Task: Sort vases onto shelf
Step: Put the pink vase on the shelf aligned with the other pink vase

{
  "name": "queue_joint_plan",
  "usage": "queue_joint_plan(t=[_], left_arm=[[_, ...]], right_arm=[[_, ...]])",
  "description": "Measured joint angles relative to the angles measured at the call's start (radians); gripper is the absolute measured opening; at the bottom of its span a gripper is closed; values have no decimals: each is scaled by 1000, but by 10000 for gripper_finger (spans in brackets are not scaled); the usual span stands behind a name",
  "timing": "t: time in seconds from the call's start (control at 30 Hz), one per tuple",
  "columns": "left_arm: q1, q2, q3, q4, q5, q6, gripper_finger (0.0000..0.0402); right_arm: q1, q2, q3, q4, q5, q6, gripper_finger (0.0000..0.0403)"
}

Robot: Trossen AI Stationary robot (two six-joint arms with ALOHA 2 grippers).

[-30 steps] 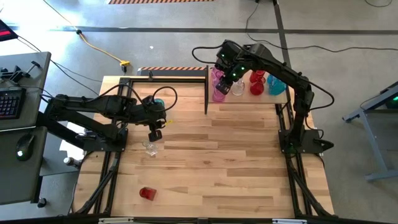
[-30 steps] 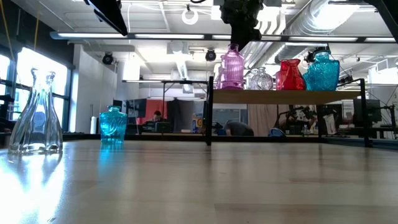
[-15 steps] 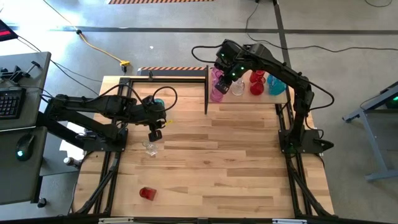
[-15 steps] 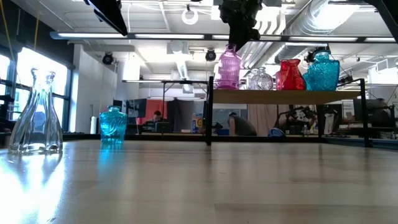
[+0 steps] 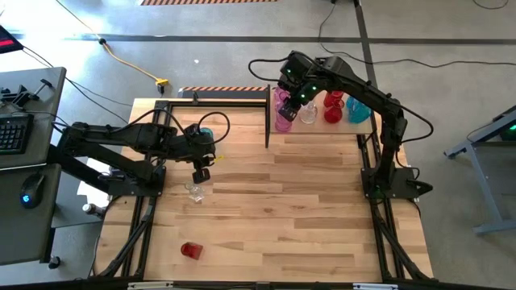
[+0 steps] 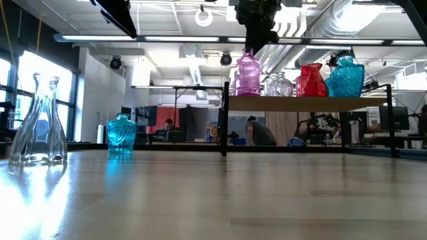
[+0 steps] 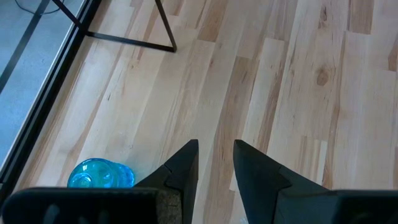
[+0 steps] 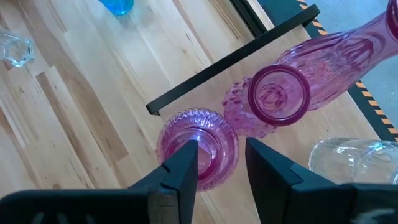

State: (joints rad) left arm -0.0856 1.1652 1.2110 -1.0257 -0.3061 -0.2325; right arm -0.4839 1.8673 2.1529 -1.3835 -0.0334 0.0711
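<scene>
Two black, multi-jointed robot arms, the left arm [image 5: 121, 141] and the right arm [image 5: 363, 93], were fitted with looping black cables. The right wrist showed small green lights, and each gripper ended in two tapered dark fingers [image 7: 183, 167].

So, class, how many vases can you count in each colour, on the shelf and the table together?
Pink vases: 3
Clear vases: 2
Red vases: 3
Teal vases: 2
Total: 10
</scene>
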Motion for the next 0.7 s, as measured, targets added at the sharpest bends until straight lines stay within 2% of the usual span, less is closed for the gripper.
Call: queue_joint_plan(t=[0.7], left_arm=[[0, 0, 0, 0, 0, 0, 90]], right_arm=[[0, -6, 0, 0, 1, -11, 114]])
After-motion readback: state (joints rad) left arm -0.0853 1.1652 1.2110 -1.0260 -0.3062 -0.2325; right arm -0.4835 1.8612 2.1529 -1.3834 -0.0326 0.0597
